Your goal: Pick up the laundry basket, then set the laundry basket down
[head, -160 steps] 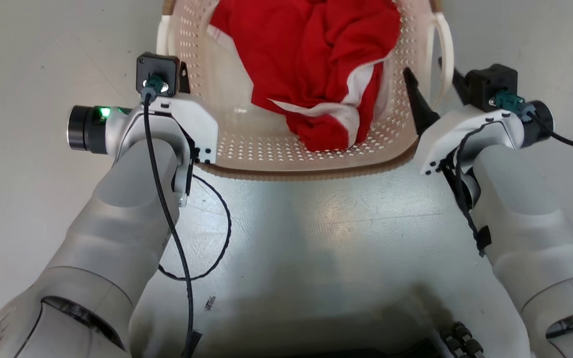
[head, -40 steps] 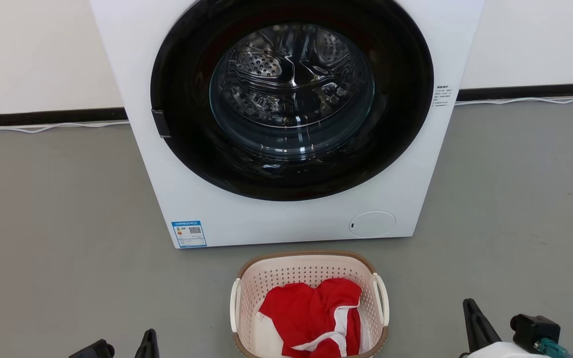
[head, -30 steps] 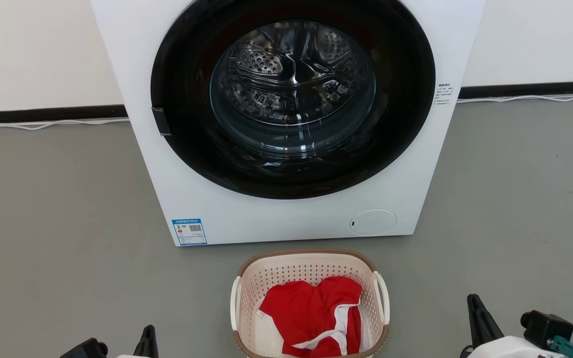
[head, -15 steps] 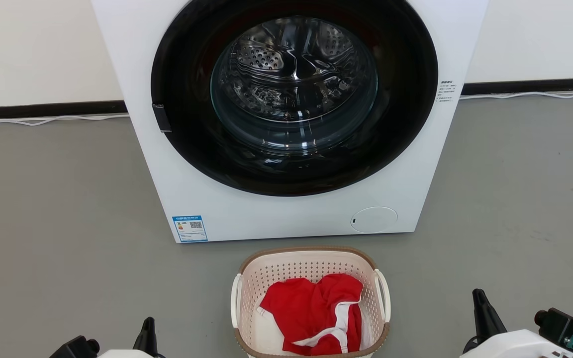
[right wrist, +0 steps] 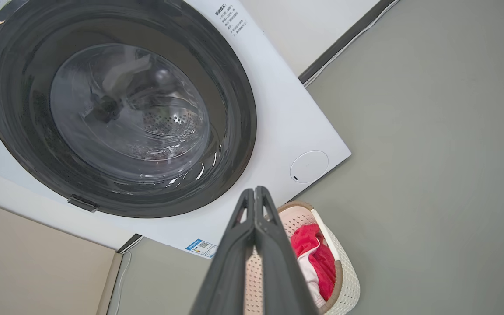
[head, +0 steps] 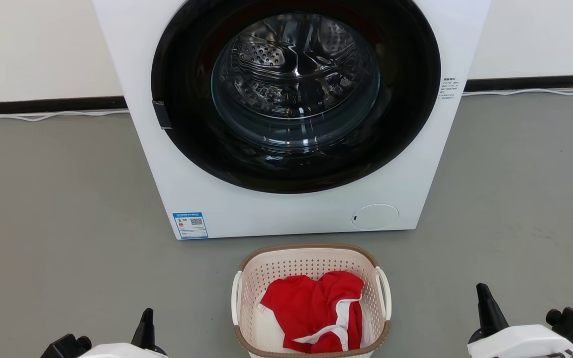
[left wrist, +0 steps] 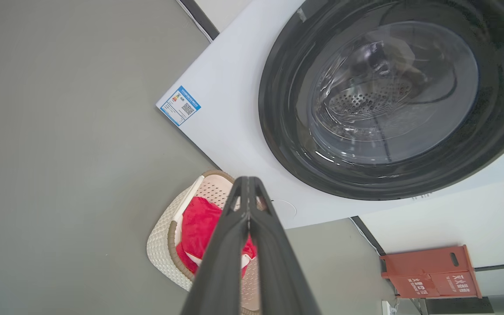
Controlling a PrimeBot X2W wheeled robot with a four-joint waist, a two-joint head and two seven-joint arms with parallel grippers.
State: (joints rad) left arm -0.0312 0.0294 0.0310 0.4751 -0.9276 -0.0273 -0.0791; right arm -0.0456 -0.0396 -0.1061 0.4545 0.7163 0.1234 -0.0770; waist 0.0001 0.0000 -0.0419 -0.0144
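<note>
Sitting upright, the laundry basket [head: 306, 267] has its long axis along the front of the washing machine [head: 276, 214]; both jaws clenched, empty.

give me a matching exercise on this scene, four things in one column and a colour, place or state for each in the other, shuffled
1 basket
2 cloth
3 sticker
4 left gripper

a shut
b low on the washer front
c red
d on the floor before the washer

Pairs: 1-d, 2-c, 3-b, 4-a
</note>
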